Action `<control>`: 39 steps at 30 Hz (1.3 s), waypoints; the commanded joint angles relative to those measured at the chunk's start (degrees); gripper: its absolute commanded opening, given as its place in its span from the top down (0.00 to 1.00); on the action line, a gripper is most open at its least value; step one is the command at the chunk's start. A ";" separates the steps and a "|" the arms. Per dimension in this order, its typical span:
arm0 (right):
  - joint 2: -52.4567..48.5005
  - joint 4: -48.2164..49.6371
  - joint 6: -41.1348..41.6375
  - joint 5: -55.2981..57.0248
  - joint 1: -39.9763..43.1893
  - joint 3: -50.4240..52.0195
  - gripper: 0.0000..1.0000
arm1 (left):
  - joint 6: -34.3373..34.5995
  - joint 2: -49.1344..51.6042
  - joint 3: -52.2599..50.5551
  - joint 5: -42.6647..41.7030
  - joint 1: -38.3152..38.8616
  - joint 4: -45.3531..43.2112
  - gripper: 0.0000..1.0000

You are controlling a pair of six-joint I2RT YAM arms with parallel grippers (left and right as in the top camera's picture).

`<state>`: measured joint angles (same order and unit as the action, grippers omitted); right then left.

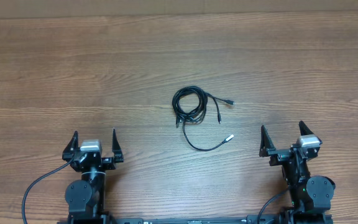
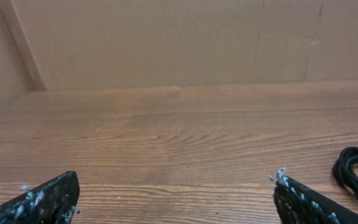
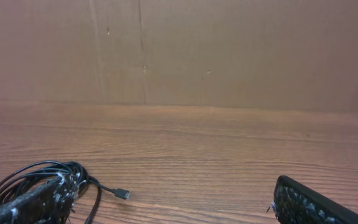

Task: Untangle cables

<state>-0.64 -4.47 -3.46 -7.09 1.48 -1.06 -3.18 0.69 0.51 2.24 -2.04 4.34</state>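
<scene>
Left gripper [image 1: 94, 133] and right gripper [image 1: 282, 126] both gape open, holding nothing. I see the cables [image 1: 191, 114] coiled on the table [image 1: 104, 62], apart from both.

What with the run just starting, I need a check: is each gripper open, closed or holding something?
Left gripper: open, holding nothing.
Right gripper: open, holding nothing.

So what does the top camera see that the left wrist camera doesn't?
Only overhead: the whole tangle of cables, their silver-tipped plug, and the right gripper, open. Only left wrist: the tall face of the cardboard wall. Both: the wooden table, the open left gripper, and an edge of the cables.
</scene>
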 commanded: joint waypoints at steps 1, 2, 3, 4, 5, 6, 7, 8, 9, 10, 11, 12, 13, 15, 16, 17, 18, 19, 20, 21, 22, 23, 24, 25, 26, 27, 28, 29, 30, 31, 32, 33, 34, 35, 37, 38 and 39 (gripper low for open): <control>0.48 0.28 -0.26 0.15 0.20 0.61 0.00 | -1.09 -0.44 -0.24 0.79 -0.57 -0.17 0.01; 0.48 0.28 -0.24 0.09 0.20 0.61 0.00 | -1.07 -0.44 -0.24 0.33 -0.57 -0.15 0.00; 0.48 0.28 -0.24 0.11 0.20 0.61 0.00 | -1.09 -0.44 -0.24 -0.55 -0.57 -0.20 0.00; 0.48 0.28 -0.24 -0.09 0.20 0.61 0.00 | -1.07 -0.44 -0.24 -1.57 -0.57 -0.61 0.00; 0.48 0.28 0.04 -0.11 0.20 0.61 0.00 | -1.05 -0.44 -0.24 -2.45 -0.57 -0.81 0.00; 0.48 0.28 0.61 -0.11 0.15 0.61 0.00 | -0.83 -0.44 -0.24 -2.40 -0.57 -0.72 0.00; 0.48 0.28 0.59 -0.11 0.15 0.61 0.00 | -0.07 -0.44 -0.24 -2.23 -0.57 -0.44 0.00; 0.48 0.28 0.59 -0.09 0.15 0.61 0.00 | 0.48 -0.44 -0.22 -2.23 -0.57 -0.26 0.00; 0.48 0.26 0.61 -0.09 0.15 0.61 0.00 | 0.81 -0.44 -0.22 -2.25 -0.57 -0.17 0.00; 0.48 0.26 0.61 -0.11 0.15 0.61 0.00 | 1.36 -0.44 -0.20 -2.21 -0.57 -0.11 0.00; 0.48 0.33 0.61 -0.09 0.15 0.61 0.00 | 2.27 -0.44 -0.02 -1.92 -0.57 0.02 0.00; 0.48 0.33 0.61 -0.11 0.15 0.61 0.00 | 3.13 -0.42 0.15 -1.44 -0.57 0.13 0.00; 0.48 0.28 0.61 -0.09 0.15 0.61 0.00 | 3.74 -0.39 0.50 -0.98 -0.57 0.48 0.00; 0.48 0.28 0.61 -0.07 0.15 0.57 0.00 | 5.09 -0.09 1.81 0.42 -0.57 1.64 0.00; 0.46 0.24 0.63 -0.07 0.15 0.57 0.00 | 5.20 0.24 2.32 0.79 -0.57 1.86 0.00; 0.46 0.24 0.66 -0.07 0.15 0.57 0.00 | 5.33 1.44 3.50 1.20 -0.57 2.03 0.00; 0.46 0.24 0.63 -0.04 0.15 0.57 0.00 | 5.35 2.32 4.28 1.20 -0.57 2.23 0.00; 0.46 0.02 0.63 0.07 0.15 0.48 0.00 | 5.35 3.69 5.46 1.18 -0.57 2.86 0.00; 0.33 -0.63 0.63 0.72 0.15 0.15 0.00 | 5.35 5.49 6.95 1.18 -0.57 3.76 0.00; 0.13 -1.60 0.63 1.38 0.15 -0.35 0.00 | 5.33 7.13 8.20 1.20 -0.57 4.61 0.00; -0.13 -2.82 0.66 1.99 0.15 -1.01 0.00 | 5.33 9.25 9.68 1.18 -0.57 5.33 0.00; -0.59 -4.39 0.63 2.47 0.15 -1.86 0.00 | 5.33 11.39 11.06 1.16 -0.57 5.88 0.00; -1.05 -5.57 0.63 2.51 0.15 -2.56 0.00 | 5.33 13.62 12.46 1.16 -0.57 6.19 0.00; -1.68 -6.69 0.66 2.49 0.15 -3.28 0.00 | 5.35 16.15 13.94 1.01 -0.57 6.19 0.00; -2.38 -7.76 0.66 2.51 0.15 -3.98 0.00 | 5.35 18.75 15.50 0.57 -0.57 6.16 0.00; -3.08 -8.63 0.66 2.51 0.15 -4.66 0.00 | 5.35 21.00 16.90 0.17 -0.57 6.19 0.00; -3.87 -9.46 0.68 2.51 0.15 -5.42 0.00 | 5.35 23.82 18.67 -0.68 -0.57 6.25 0.00; -4.79 -10.19 0.72 2.51 0.15 -6.27 0.00 | 5.33 26.10 20.15 -1.38 -0.57 6.51 0.00; -5.57 -10.69 0.94 2.51 0.15 -6.97 0.00 | 5.35 28.50 21.88 -2.34 -0.57 7.17 0.00; -6.62 -11.23 1.75 2.54 0.15 -7.89 0.00 | 5.33 31.08 23.80 -3.13 -0.57 8.24 0.00; -7.76 -11.80 2.47 2.54 0.15 -8.81 0.00 | 5.33 33.57 25.70 -3.91 -0.57 9.46 0.00; -8.96 -12.46 3.34 2.58 0.15 -9.88 0.00 | 5.33 36.09 27.63 -4.52 -0.55 10.84 0.00; -10.10 -12.87 3.93 2.56 0.15 -10.78 0.00 | 5.33 38.82 29.70 -5.14 -0.57 12.35 0.00; -11.54 -13.09 4.96 2.58 0.15 -11.80 0.00 | 5.33 41.09 31.43 -5.68 -0.55 13.55 0.00; -14.53 -13.64 6.01 2.56 0.15 -13.75 0.00 | 5.33 46.29 35.41 -7.48 -0.55 15.80 0.00; -16.26 -14.25 6.40 2.54 0.15 -14.91 0.00 | 5.33 48.54 37.18 -8.63 -0.55 16.65 0.00; -19.26 -15.91 6.54 2.54 0.15 -17.03 0.00 | 5.33 52.70 40.26 -11.19 -0.55 17.84 0.00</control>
<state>-15.27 -18.63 0.78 -5.08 1.48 -13.34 1.54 46.72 34.28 -2.90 -2.04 20.47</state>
